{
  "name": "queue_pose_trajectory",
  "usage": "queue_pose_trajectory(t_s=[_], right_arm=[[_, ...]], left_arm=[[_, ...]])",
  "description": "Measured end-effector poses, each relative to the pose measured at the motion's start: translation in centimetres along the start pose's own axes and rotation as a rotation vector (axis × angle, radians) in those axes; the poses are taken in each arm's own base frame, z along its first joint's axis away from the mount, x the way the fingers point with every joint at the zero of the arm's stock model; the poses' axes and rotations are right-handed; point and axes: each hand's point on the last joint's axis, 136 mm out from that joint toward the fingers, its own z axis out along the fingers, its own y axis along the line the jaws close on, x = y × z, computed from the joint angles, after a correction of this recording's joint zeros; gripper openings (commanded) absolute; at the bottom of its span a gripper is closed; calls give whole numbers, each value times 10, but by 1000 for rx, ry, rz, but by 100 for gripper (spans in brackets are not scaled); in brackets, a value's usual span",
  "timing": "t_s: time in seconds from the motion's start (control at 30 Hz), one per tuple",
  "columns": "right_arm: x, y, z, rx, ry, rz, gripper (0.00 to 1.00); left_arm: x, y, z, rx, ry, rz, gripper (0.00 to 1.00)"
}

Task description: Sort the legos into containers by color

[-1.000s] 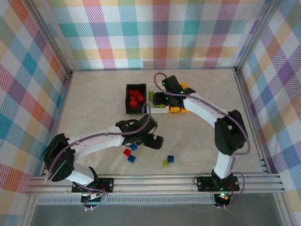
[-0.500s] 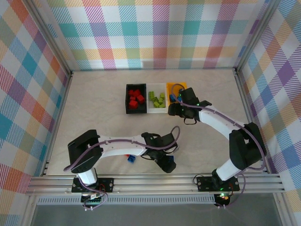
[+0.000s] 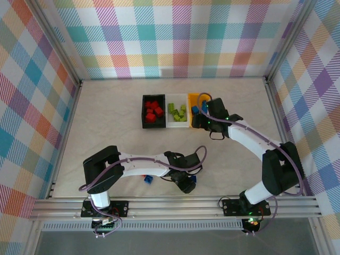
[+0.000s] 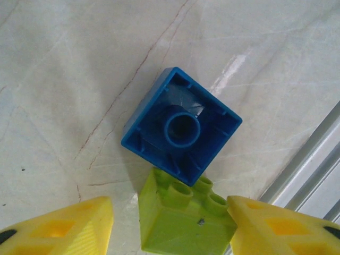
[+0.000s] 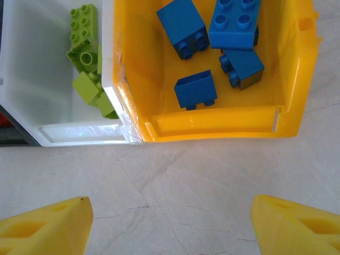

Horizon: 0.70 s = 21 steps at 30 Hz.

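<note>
My left gripper [image 4: 169, 208] is open low over the table, and a yellow-green lego [image 4: 183, 223] lies between its yellow fingers [image 4: 69, 228], closer to the right one. An upside-down blue lego [image 4: 180, 125] lies just beyond, against the green one. In the top view this gripper [image 3: 186, 184] is near the front edge. My right gripper [image 5: 171, 204] is open with bare table between its fingers, just in front of the orange-yellow bin [image 5: 212, 123], which holds several blue legos [image 5: 195, 89]. The white bin [image 5: 79, 133] holds green legos [image 5: 85, 85]. The black bin [image 3: 144, 112] holds red legos [image 3: 154, 111].
Another blue lego [image 3: 149, 181] lies beside the left forearm, with a sliver of red next to it. A metal rail [image 4: 313, 170] runs along the table's front edge, close to the left gripper. Checked walls enclose the table on three sides.
The left gripper swung right and toward the front edge, coming down around the green lego. The right gripper moved from over the white bin to the front of the orange-yellow bin.
</note>
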Motion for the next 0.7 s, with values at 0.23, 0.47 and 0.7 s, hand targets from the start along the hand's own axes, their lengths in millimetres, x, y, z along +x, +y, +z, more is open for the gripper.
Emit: queue_pose_trajectory(t_s=[0.23, 0.47, 0.7], right_arm=[[-3, -4, 0, 6, -5, 13, 79], [-1, -4, 0, -1, -3, 14, 79], [1, -10, 1, 9, 2, 23, 79]], left_arm=[[-1, -1, 0, 2, -6, 3, 42], [-8, 4, -10, -6, -41, -20, 36], [-42, 38, -59, -18, -212, -132, 32]])
